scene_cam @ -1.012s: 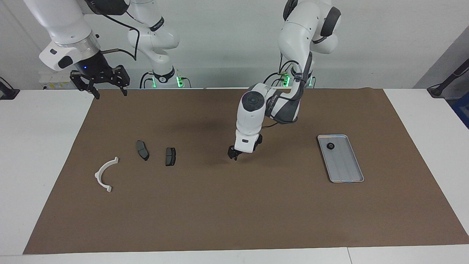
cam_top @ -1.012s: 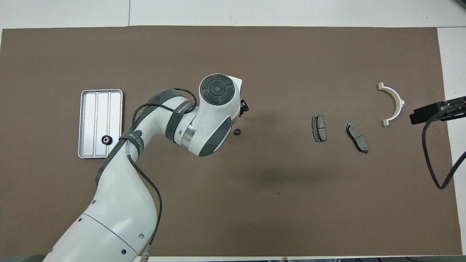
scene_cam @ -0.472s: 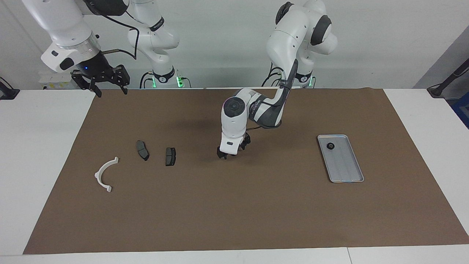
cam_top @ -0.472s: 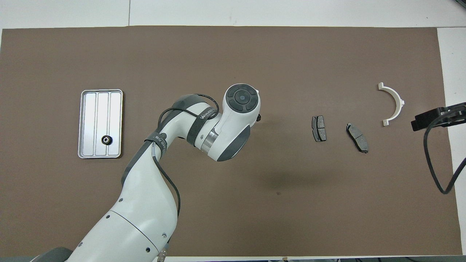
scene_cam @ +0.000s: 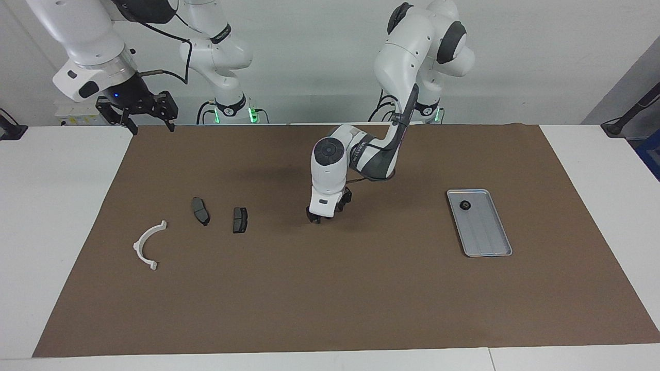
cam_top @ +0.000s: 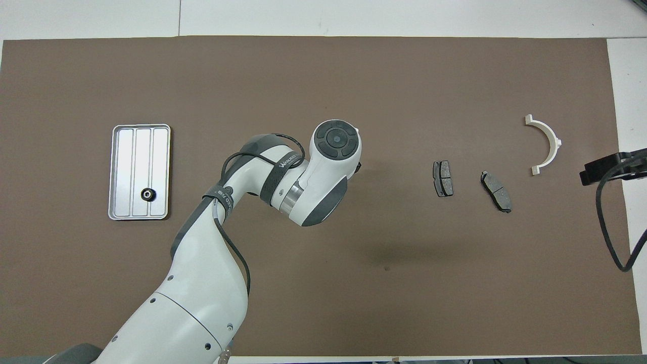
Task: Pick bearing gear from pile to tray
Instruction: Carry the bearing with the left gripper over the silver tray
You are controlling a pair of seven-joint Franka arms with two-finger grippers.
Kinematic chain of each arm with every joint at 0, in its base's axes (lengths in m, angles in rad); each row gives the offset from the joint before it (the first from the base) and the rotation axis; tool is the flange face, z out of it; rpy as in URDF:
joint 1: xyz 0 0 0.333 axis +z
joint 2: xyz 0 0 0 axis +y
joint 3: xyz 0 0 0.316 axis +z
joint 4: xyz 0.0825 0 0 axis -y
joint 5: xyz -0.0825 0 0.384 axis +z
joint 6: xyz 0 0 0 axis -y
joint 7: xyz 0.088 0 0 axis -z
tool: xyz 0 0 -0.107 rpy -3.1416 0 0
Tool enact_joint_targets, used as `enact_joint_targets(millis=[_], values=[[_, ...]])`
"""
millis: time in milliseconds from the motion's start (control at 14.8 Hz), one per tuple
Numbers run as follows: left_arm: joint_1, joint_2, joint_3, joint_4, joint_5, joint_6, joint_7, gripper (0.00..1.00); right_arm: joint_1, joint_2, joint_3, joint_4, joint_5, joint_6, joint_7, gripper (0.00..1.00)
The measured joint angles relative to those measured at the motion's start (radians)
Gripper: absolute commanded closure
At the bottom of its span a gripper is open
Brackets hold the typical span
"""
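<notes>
Since a second ago the left gripper (scene_cam: 315, 218) has been brought down onto the mat where a loose gear lay, finger state unclear, while one gear (cam_top: 147, 194) sits in the tray (cam_top: 121, 172) and the right gripper (scene_cam: 149, 122) waits spread

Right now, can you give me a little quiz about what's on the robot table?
1. True or false: one small black gear lies in the silver tray.
2. How many dark grey pads lie on the brown mat? A) one B) two C) four
3. Fill in: the ____ arm's gripper is low over the middle of the mat.

Key: 1 true. 2 B. 3 left, so it is the left gripper.
</notes>
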Motion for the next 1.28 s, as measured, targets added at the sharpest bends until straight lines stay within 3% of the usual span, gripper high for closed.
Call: enact_joint_targets(millis=[68,270,338,608,878,1282], values=[[0.0,0.0,0.0,0.0,0.0,0.002,-0.003,0.34,0.0,0.0,0.0,0.0,-0.002,0.0,0.006,0.15],[-0.001,-0.002,0.0,0.0,0.0,0.014,-0.01,0.67,0.0,-0.001,0.0,-0.002,-0.005,0.0,0.011,0.14],[-0.002,-0.003,0.0,0.001,0.0,0.02,-0.011,0.72,0.0,-0.001,0.0,-0.002,-0.009,0.0,0.012,0.14],[-0.003,-0.006,0.0,0.001,0.0,0.022,-0.02,0.83,0.0,-0.001,0.0,-0.004,-0.013,0.0,0.014,0.14],[0.003,-0.01,0.016,0.001,0.0,0.007,-0.029,0.83,0.0,-0.001,0.0,-0.004,-0.013,0.0,0.016,0.13],[0.164,-0.127,0.033,-0.005,0.001,-0.129,0.174,0.82,0.0,-0.002,-0.003,-0.005,-0.014,0.0,0.017,0.1]])
